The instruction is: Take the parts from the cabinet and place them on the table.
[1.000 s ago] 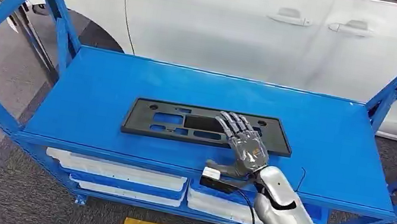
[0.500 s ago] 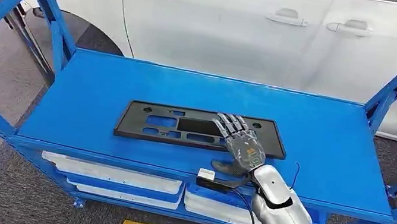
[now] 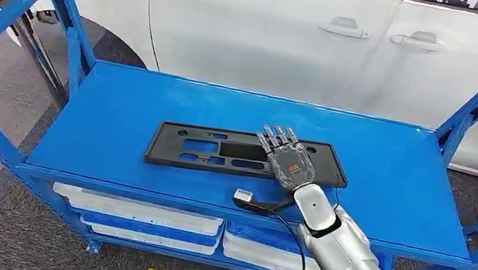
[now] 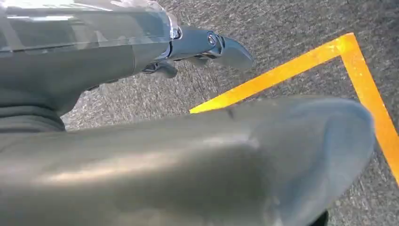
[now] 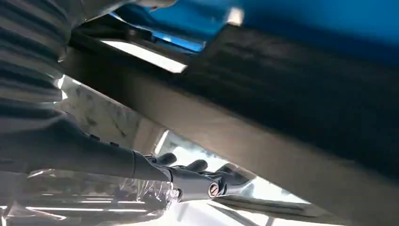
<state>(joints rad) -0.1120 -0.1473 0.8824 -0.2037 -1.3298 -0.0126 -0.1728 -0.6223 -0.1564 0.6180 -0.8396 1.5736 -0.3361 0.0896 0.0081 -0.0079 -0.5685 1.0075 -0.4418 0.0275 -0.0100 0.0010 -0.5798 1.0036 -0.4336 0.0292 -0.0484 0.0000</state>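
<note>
Resting on blue shelf (image 3: 112,137): one black part (image 3: 190,148), right robot hand (image 3: 288,161) atop.

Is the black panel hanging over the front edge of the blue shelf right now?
No. In the head view the black panel lies wholly on the blue shelf, with bare blue surface between it and the front edge.

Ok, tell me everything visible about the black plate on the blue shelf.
The black plate is a long, flat, matte rectangle that looks like plastic, with rectangular cutouts and small holes showing blue through them. It lies flat, lengthwise, on the blue shelf. The right robot hand lies on its right part, fingers extended across it.
</note>
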